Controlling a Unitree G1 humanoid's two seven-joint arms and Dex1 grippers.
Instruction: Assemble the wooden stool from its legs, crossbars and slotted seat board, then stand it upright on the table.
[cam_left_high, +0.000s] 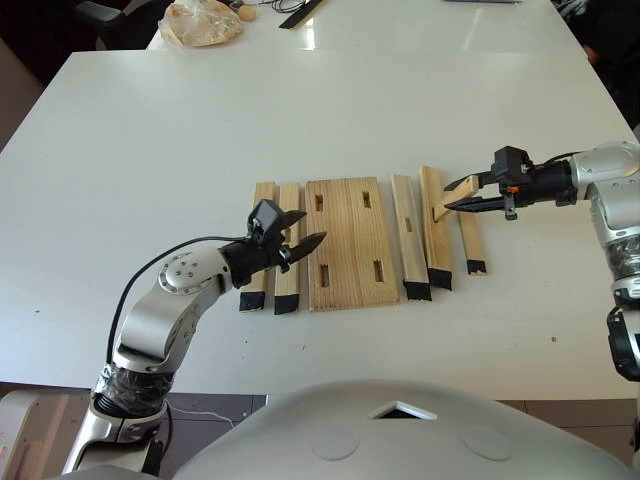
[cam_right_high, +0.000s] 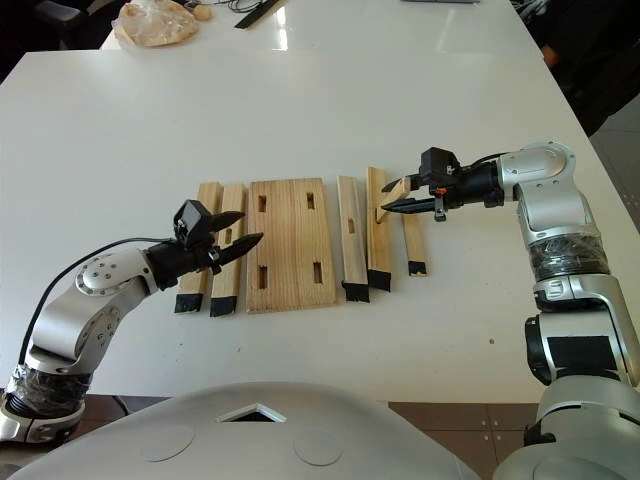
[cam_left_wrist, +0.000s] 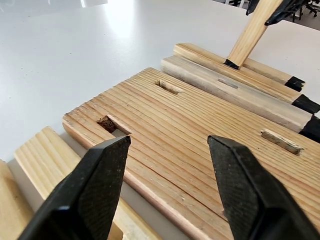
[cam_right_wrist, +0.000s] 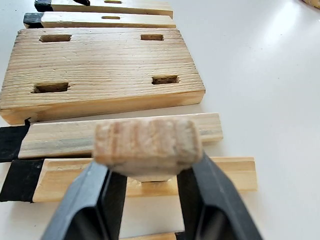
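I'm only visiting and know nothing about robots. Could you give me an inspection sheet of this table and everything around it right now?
Surface: white table, glossy.
Job's things: seat board lying flat, four slots showing; left legs and right legs beside it, two each; loose crossbar farthest right; held crossbar's end in a right leg's slot.
Clutter: bag at the far edge.
Grippers: left gripper open over the board's left edge; right gripper shut on a tilted crossbar.
Cables: black cable along the left arm.
Surroundings: dark furniture, unclear.
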